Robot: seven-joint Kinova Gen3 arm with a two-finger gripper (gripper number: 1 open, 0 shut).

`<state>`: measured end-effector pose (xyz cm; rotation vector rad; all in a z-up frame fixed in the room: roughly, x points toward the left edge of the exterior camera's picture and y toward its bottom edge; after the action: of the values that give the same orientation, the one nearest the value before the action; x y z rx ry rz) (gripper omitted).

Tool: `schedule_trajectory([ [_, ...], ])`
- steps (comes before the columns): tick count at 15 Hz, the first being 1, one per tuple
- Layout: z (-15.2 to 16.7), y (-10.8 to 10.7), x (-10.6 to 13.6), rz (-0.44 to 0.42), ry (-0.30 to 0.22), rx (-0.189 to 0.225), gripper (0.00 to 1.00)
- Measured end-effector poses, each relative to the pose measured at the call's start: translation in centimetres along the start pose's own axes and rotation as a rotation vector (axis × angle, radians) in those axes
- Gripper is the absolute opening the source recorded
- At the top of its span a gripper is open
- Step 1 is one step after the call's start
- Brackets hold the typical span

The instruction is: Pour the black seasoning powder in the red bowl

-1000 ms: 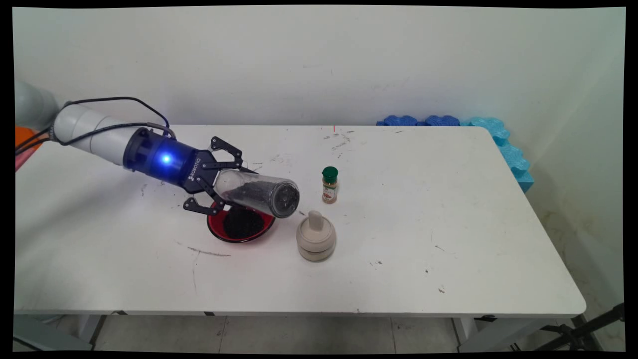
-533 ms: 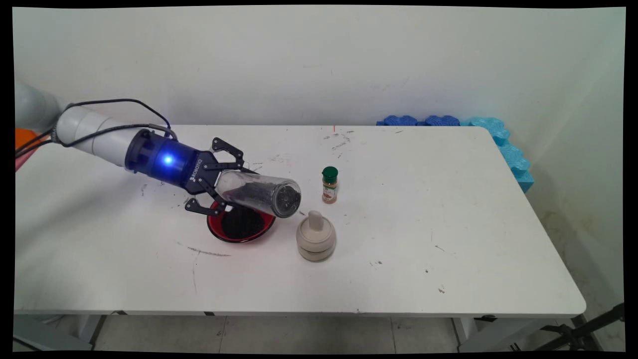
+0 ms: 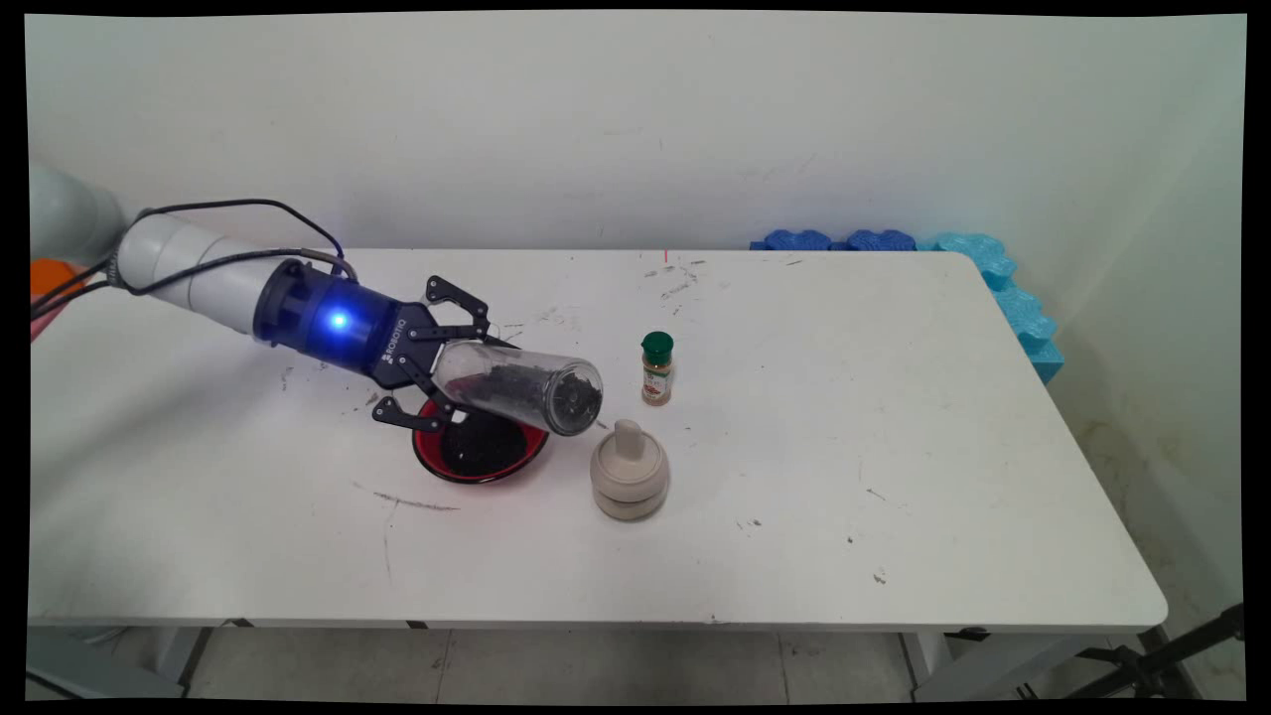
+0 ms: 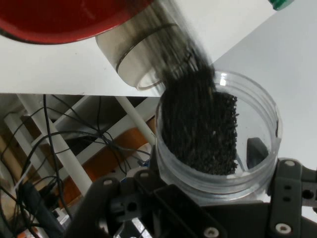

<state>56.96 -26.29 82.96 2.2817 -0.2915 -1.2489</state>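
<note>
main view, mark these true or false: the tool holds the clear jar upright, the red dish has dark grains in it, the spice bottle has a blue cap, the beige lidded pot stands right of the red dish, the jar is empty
1. The black two-finger tool holds the clear plastic jar upright. False: the jar lies tipped nearly on its side, its base in the tool.
2. The round red dish has dark grains in it. True.
3. The small spice bottle has a blue cap. False: the cap is green.
4. The beige lidded pot stands right of the red dish in the picture. True.
5. The jar is empty. False: dark grains fill part of it.
</note>
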Motion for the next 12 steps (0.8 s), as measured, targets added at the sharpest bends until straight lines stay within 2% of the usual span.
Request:
schedule_trajectory([
  [12, -0.4, 1.2, 0.5, 0.274, 0.059, 0.011, 0.00],
])
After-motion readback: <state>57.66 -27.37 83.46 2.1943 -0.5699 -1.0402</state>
